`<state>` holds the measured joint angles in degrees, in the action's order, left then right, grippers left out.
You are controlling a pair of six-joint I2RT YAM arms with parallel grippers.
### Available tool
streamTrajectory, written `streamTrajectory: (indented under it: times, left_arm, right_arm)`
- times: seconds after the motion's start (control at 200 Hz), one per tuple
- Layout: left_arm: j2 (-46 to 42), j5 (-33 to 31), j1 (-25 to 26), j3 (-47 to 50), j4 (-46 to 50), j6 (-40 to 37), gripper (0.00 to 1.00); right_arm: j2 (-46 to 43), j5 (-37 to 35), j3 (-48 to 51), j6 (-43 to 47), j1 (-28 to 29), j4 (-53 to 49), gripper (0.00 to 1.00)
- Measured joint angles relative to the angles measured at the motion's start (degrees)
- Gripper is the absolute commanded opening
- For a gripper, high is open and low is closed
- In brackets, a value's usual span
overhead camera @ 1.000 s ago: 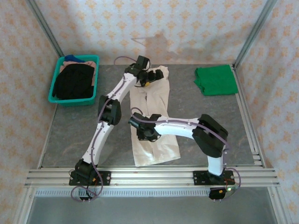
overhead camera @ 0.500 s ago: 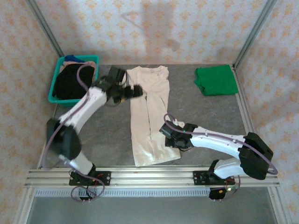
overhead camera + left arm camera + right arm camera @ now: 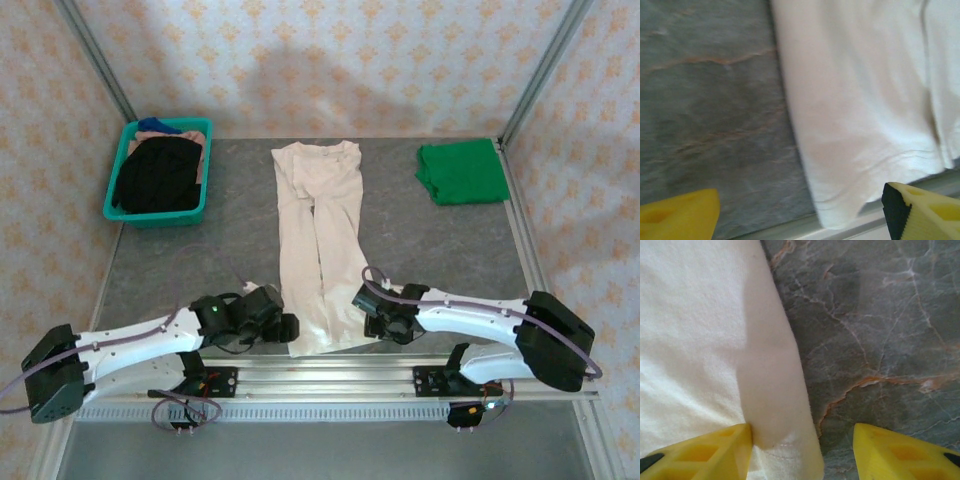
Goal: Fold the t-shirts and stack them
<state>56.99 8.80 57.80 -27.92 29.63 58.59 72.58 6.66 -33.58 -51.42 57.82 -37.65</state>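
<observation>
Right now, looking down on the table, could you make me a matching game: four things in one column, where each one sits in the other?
Things:
1. cream t-shirt
2. green t-shirt
3. teal basket
4. black cloth

Places:
A. far right corner, folded
B. far left corner
C. middle, a long strip from far edge to near edge
D. inside the basket

Pairs: 1-C, 2-A, 3-B, 4-D

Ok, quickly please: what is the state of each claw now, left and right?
Left claw: open, holding nothing, by the cream t-shirt's near left corner.
Right claw: open, holding nothing, over its right edge.
</observation>
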Motion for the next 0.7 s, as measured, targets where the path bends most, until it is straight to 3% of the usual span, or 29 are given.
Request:
streamTrajectory:
  times: [0.18, 0.42, 0.47, 0.561, 0.621, 0.701]
  left_arm:
    - [7.23, -2.34, 6.60, 0.35, -7.82, 4.85, 0.72]
    - [13.07, -4.35, 8.92, -0.57, -10.08, 6.54, 0.56]
    - [13.46, -4.85, 9.27, -0.74, -9.62, 6.56, 0.50]
    - [14.43, -5.77, 9.57, -1.40, -7.82, 6.14, 0.31]
    - [14.64, -6.47, 9.66, -1.42, -6.69, 6.19, 0.26]
    - [13.92, -6.73, 9.70, -1.22, -6.27, 6.43, 0.09]
  right_arm:
    - [0.24, -0.22, -0.28, -0.04, 0.00, -0.48, 0.42]
    - [0.72, 0.68, -0.59, -0.04, 0.00, 1.01, 0.34]
    - [0.92, 0.96, -0.87, 0.11, 0.02, 1.46, 0.30]
    - [1.18, 1.36, -1.70, 0.11, 0.07, 2.23, 0.26]
    - [1.31, 1.73, -2.51, 0.37, 0.07, 2.45, 0.23]
    - [1.33, 2.01, -3.76, 0.61, 0.17, 2.56, 0.19]
